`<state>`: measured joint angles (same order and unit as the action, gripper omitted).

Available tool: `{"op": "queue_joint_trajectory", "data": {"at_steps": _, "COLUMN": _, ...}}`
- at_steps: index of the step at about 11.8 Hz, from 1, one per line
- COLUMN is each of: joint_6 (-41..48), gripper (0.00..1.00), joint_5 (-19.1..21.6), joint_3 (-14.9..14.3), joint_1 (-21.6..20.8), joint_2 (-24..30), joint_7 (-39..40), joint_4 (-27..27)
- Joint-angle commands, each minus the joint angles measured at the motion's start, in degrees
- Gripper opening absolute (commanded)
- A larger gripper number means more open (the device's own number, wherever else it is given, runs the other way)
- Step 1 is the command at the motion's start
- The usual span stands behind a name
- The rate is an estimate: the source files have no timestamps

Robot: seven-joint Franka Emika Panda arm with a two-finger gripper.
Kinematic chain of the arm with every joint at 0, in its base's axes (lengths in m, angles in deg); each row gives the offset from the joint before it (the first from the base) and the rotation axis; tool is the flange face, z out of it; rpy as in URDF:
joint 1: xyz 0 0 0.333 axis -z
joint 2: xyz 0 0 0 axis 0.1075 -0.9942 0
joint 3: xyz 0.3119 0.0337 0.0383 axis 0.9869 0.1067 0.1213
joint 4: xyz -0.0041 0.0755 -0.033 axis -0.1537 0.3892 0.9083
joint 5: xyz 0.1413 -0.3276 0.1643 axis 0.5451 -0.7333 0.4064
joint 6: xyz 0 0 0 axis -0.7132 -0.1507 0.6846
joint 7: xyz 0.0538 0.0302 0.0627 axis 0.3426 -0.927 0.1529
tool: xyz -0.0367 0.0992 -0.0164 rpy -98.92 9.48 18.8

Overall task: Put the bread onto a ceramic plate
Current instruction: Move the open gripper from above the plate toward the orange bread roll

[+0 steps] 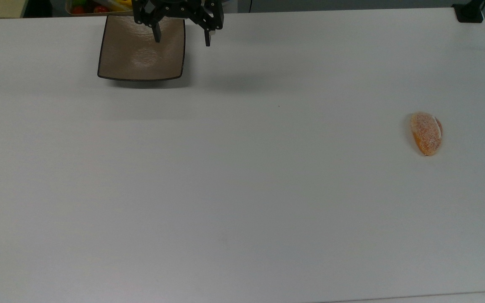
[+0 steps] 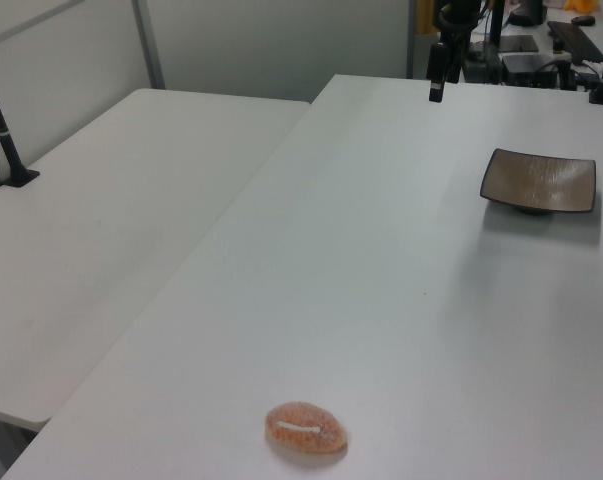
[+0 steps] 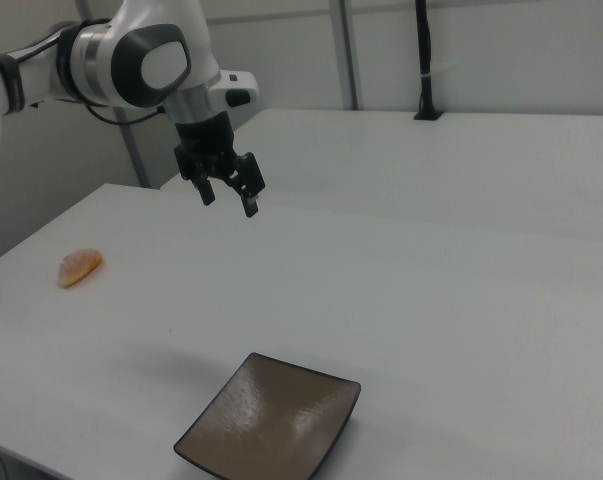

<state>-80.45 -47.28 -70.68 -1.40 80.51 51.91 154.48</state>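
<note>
The bread (image 1: 426, 133), a small oval orange-brown roll with a white cream line, lies on the white table at the top view's right; it also shows as bread (image 2: 305, 432) and bread (image 3: 80, 267). The ceramic plate (image 1: 129, 63), square and glossy brown with a dark rim, sits at the table's far edge on the top view's left, seen too as plate (image 2: 541, 182) and plate (image 3: 271, 420). My gripper (image 1: 182, 39) hangs open and empty in the air above the plate's right edge in the top view, far from the bread; gripper (image 3: 229, 197) is high over the table.
A tray of colourful fruit (image 1: 95, 6) sits just behind the plate at the top view's upper edge. A black clamp post (image 1: 469, 11) stands at the table's far right corner. A second white table (image 2: 111, 230) adjoins on the left view's left.
</note>
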Motion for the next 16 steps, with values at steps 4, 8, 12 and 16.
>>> {"op": "queue_joint_trajectory", "data": {"at_steps": 4, "joint_6": -0.51, "gripper": 1.0, "joint_5": 1.85, "joint_3": 0.25, "joint_1": -0.25, "joint_2": -0.11, "joint_7": 0.49, "joint_4": -0.68}}
{"op": "queue_joint_trajectory", "data": {"at_steps": 8, "joint_6": -0.6, "gripper": 1.0, "joint_5": 1.93, "joint_3": 4.38, "joint_1": -0.69, "joint_2": -1.16, "joint_7": -0.64, "joint_4": -0.68}}
{"op": "queue_joint_trajectory", "data": {"at_steps": 12, "joint_6": -6.03, "gripper": 1.0, "joint_5": 1.41, "joint_3": 9.11, "joint_1": -0.43, "joint_2": -4.4, "joint_7": -3.54, "joint_4": -0.86}}
{"op": "queue_joint_trajectory", "data": {"at_steps": 16, "joint_6": -11.13, "gripper": 1.0, "joint_5": 0.97, "joint_3": 15.01, "joint_1": -0.87, "joint_2": -7.4, "joint_7": -5.31, "joint_4": -1.03}}
